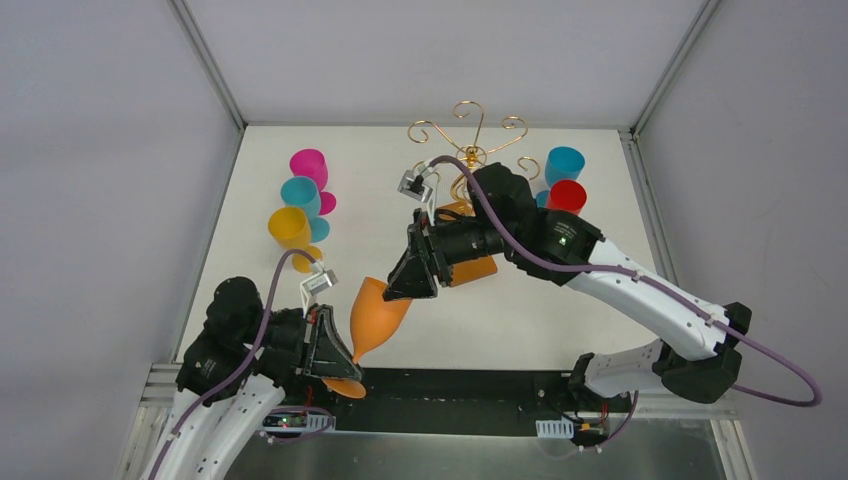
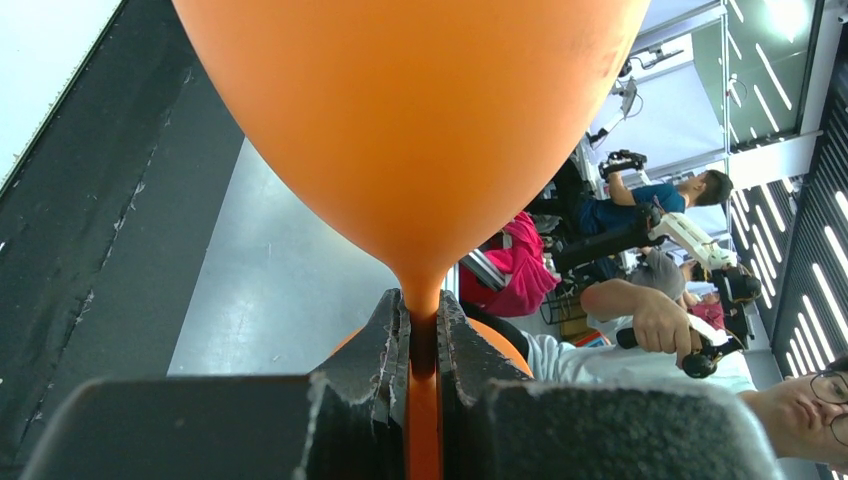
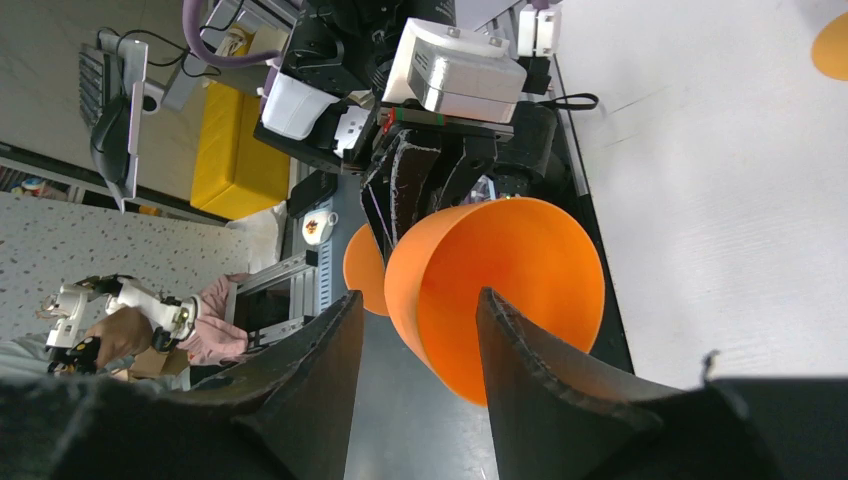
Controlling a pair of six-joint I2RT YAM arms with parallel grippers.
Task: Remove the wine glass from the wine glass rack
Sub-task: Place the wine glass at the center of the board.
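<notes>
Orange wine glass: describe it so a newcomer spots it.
At the white table's near-left edge, find the left gripper. Its jaws pinch the stem of the orange wine glass, bowl pointing toward the centre. Only orange glass, and the only one held.

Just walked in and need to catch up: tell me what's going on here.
The left gripper is clamped on the stem of an orange wine glass and holds it tilted, well clear of the gold rack at the back. The right gripper hovers with its jaws open at the rim of the bowl.
</notes>
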